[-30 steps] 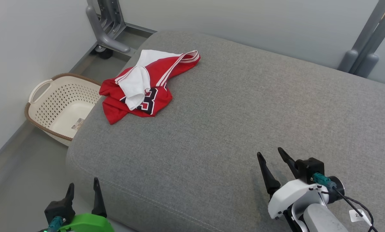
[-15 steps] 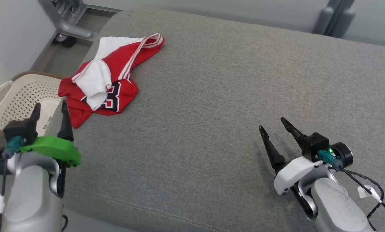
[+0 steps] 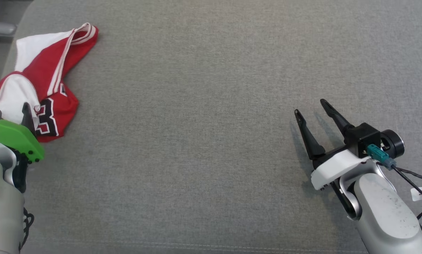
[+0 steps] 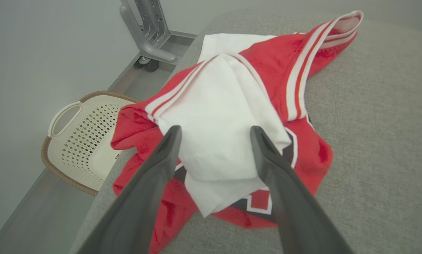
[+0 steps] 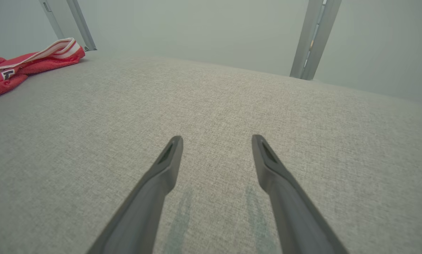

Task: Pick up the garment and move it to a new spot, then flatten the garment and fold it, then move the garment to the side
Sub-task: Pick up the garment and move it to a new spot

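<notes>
Head overhead, wrists low, garment shared

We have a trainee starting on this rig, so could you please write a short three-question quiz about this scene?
1. True or false: the left gripper is shut on the red and white garment.
2. What stands beside the cushion? A) perforated basket B) metal bucket C) cardboard box
3. Fill in: the right gripper is open above bare ____ fabric.
Key: 1 false, it is open; 2 A; 3 grey.

left pincer: black, green cover | right pincer: black, white cover, teal plug, black cable | forearms: silver-grey
</notes>
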`<state>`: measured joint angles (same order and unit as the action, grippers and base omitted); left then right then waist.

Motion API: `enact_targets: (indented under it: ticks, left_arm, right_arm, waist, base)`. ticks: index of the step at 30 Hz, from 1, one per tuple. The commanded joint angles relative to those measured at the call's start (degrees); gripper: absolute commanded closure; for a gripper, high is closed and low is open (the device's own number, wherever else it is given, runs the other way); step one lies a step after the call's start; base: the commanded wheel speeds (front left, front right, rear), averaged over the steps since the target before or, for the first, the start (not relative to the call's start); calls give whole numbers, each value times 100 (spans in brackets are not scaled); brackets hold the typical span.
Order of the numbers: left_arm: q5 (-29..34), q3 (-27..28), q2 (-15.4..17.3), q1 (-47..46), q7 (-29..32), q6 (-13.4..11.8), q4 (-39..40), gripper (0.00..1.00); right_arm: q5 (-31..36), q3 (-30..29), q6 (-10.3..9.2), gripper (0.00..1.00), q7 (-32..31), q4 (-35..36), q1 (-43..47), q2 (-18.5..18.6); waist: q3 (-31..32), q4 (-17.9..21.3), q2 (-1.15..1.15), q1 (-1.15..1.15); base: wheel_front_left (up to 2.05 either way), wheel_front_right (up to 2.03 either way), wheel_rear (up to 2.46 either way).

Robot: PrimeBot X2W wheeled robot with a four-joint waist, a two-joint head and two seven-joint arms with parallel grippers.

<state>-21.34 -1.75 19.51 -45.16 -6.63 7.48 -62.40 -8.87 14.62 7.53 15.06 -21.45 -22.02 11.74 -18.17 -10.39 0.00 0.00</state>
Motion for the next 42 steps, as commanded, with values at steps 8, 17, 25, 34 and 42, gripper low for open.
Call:
enact_targets:
  ticks: [8, 17, 25, 34, 42]
  left_arm:
    - [-123, 51, 26, -183, 185, -269, -715, 71]
    - [236, -409, -149, -490, -622, -132, -467, 100]
    - [347, -1131, -947, -791, -854, 2, 413, 100]
    - [-203, -2526, -1612, -331, -859, 3, 1128, 100]
    - [-1410, -4069, -1644, 87, -859, 4, 1457, 100]
  right_arm:
    - [-35, -168, -8, 0, 14, 59, -39, 34]
    - [-86, -228, -8, 0, 14, -41, 106, -164]
    - [-183, -150, -8, 0, 14, -143, 172, -408]
    - [-275, -168, -8, 0, 14, -208, 271, -586]
    - [-318, -190, -8, 0, 14, -275, 300, -664]
  waist:
    - [-550, 694, 0, 0]
    - [-172, 606, 0, 0]
    - [182, 674, 0, 0]
    - [438, 1498, 0, 0]
    - [508, 2506, 0, 0]
  base:
    - [0, 0, 0]
    - [0, 0, 0]
    - [0, 0, 0]
    - [0, 0, 0]
    - [0, 0, 0]
